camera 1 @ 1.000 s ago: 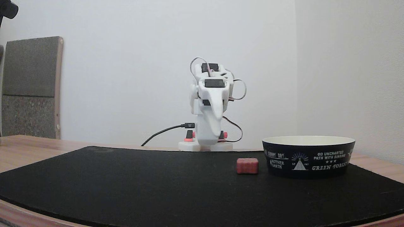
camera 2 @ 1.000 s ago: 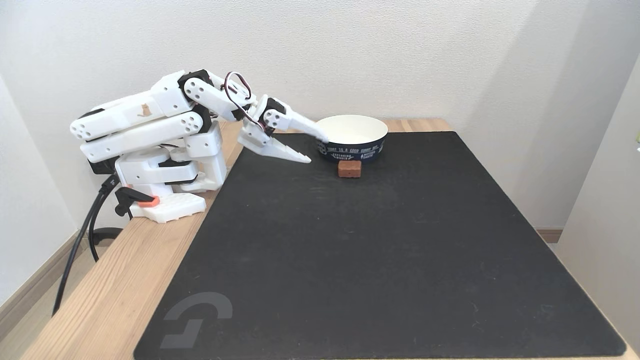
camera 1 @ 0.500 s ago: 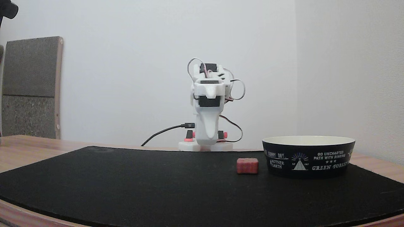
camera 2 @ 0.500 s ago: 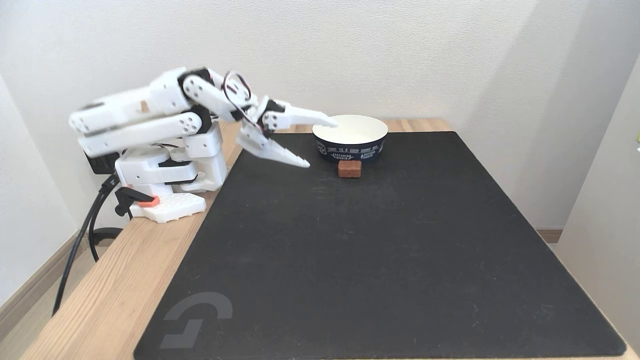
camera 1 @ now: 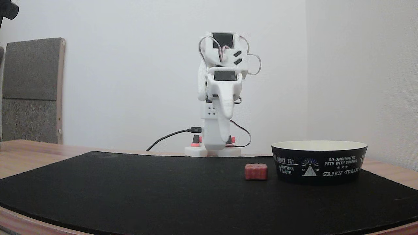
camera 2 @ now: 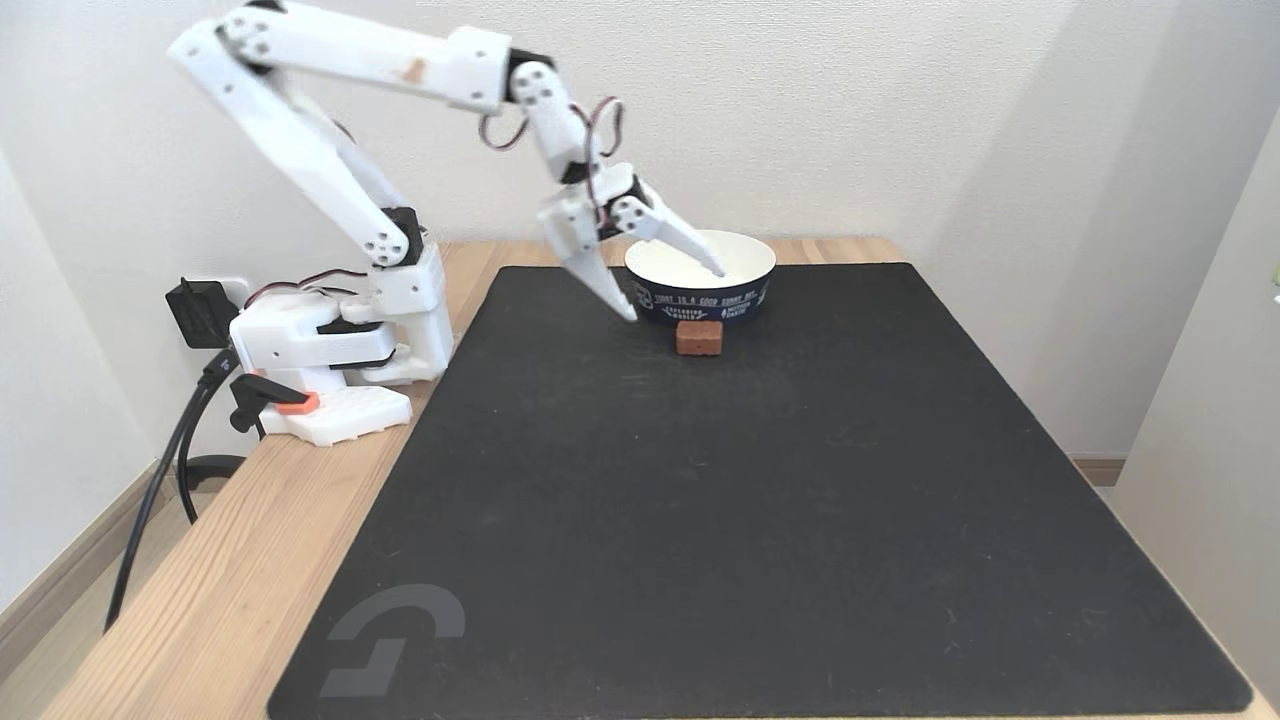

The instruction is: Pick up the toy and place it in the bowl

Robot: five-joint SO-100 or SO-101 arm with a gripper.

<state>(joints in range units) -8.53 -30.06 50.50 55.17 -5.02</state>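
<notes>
Black bowl [camera 1: 319,166] reads "GREEN FOREST".

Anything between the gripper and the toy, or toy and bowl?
Nothing visible. The open gripper hangs above and just robot-side of the toy, with bare black mat below. The toy sits on the mat right beside the bowl, with nothing between them.

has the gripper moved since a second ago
Yes. In a fixed view the gripper has swung up and right, open fingers hanging near the toy.
</notes>
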